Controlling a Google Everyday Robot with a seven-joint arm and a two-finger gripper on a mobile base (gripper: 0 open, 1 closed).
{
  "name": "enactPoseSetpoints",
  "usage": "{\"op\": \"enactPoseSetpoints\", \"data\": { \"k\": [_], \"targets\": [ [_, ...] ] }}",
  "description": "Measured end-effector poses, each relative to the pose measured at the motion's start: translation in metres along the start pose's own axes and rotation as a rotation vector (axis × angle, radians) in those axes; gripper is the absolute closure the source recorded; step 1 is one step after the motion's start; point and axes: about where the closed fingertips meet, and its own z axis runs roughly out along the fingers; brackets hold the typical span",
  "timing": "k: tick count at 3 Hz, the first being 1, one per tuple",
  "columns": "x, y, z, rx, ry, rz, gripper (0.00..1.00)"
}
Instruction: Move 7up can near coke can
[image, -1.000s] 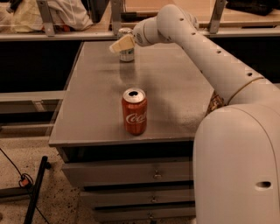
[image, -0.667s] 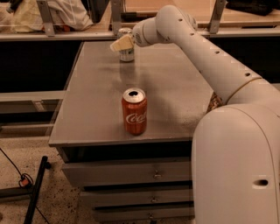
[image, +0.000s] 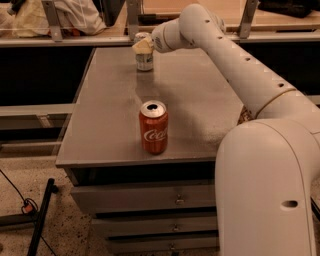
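Note:
The 7up can (image: 144, 61) is silver-white with green markings. It stands upright at the far end of the grey table (image: 200, 115). My gripper (image: 142, 46) is at the top of this can, with the arm reaching in from the right. The gripper hides the can's upper part. The coke can (image: 153, 127) is red with white script and a silver top. It stands upright near the table's front edge, well apart from the 7up can.
A rail and shelf with pale bags (image: 60, 17) run behind the table. Drawers (image: 150, 197) sit under the tabletop. My white base (image: 265, 190) fills the right foreground. Cables and a black leg (image: 40, 215) lie on the floor at left.

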Motion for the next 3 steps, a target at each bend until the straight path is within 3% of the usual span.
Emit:
{"op": "enactPoseSetpoints", "data": {
  "k": [1, 2, 3],
  "targets": [
    [0.0, -0.005, -0.019, -0.012, 0.022, 0.001, 0.87],
    [-0.002, -0.003, -0.056, -0.025, 0.045, -0.004, 1.0],
    [0.002, 0.009, -0.098, -0.063, 0.06, 0.009, 1.0]
  ]
}}
